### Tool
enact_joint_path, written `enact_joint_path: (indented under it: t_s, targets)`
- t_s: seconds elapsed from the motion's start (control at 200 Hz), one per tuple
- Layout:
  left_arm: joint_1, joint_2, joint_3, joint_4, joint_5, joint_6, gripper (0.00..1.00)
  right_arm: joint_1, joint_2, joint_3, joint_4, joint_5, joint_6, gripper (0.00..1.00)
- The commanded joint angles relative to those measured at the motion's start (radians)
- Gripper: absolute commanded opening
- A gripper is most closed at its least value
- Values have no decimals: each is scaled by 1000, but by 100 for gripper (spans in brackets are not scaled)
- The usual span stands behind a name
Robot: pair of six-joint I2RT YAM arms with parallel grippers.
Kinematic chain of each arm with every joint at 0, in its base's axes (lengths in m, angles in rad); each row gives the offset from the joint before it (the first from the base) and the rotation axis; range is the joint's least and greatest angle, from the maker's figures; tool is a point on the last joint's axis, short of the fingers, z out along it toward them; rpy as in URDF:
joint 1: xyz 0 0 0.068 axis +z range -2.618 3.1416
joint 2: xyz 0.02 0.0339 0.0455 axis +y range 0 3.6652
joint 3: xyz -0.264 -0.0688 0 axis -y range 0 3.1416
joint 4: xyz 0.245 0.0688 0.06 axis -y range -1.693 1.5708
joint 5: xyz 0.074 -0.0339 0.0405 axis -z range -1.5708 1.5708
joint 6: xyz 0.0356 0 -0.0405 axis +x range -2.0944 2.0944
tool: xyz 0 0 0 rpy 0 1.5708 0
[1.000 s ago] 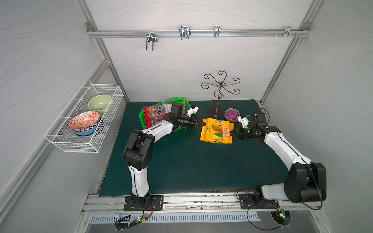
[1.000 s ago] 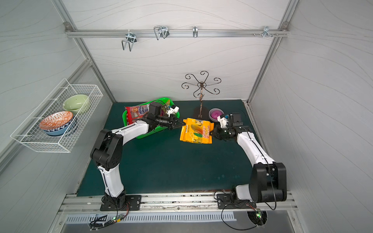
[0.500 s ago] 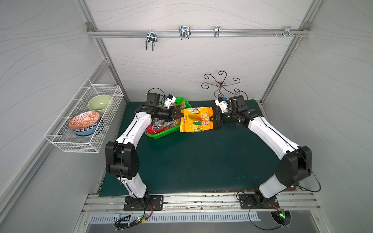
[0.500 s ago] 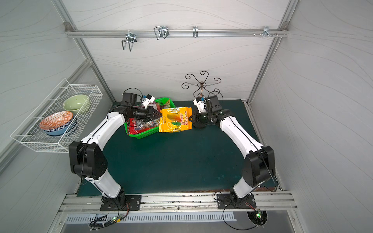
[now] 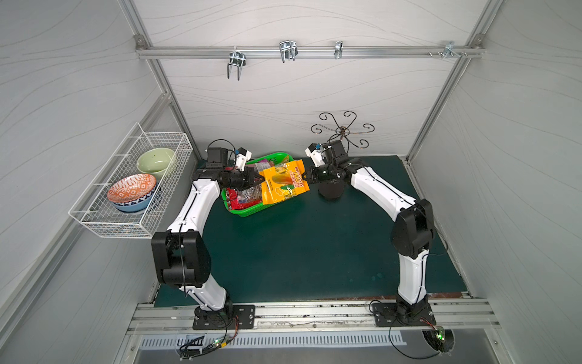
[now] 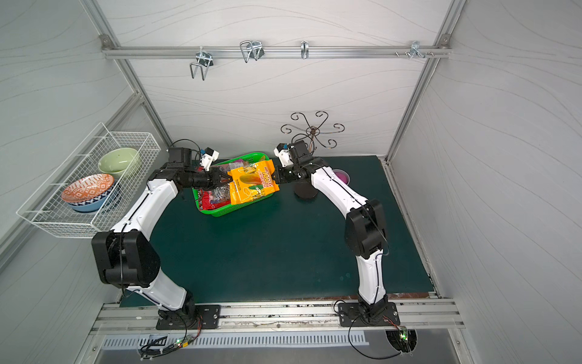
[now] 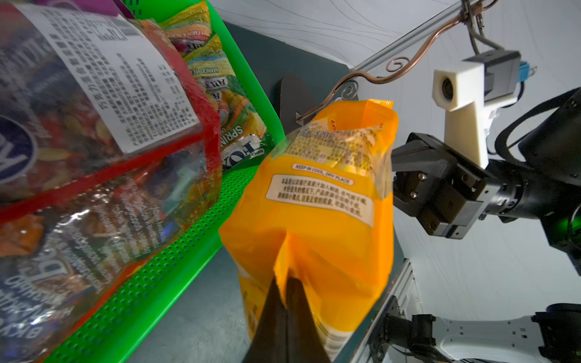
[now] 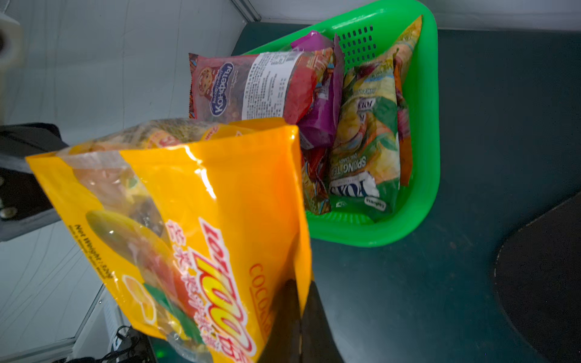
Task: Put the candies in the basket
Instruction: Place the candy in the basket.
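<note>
Dark green worktop (image 5: 315, 252) stretches in front of me, and no candy lies on it that I can see. A second ago the yellow bag (image 5: 283, 186) hung out over the middle of it, near the pink bowl (image 6: 342, 177). Both arms have since swung it across to the green basket (image 5: 248, 211).

The bag is stretched in the air between the arms. The left jaws are clamped on one edge and the right jaws on the opposite edge, so it sits right between the two pairs, pinched thin in each. It hangs above the side of the basket nearest the right arm, with one corner still out past the rim.

Beyond it, inside the basket, lie the red bag (image 8: 251, 88), the purple bag (image 8: 320, 103) and the green bag (image 8: 364, 151). I judge this is the last bag, needing only a small shift inward before release.
</note>
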Motion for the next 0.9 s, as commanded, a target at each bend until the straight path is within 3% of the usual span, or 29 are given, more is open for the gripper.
enact_joint_path:
  t_s: [0.0,0.15,0.495,0.75,0.895]
  targets:
    - [3,40,80,11,-29,53,0,-7,71,123,35,21,4,0]
    - [3,59,73,46,-88,74,0,-4,148,236,10,38,-9,0]
    - [27,64,33,50,-134,117,0,22,153,144,119,55,-20,0]
    - [43,55,-49,131,-189,153,0,54,227,172,156,147,-99,0]
    - [43,88,-21,133,-242,168,0,58,298,224,163,174,-118,0]
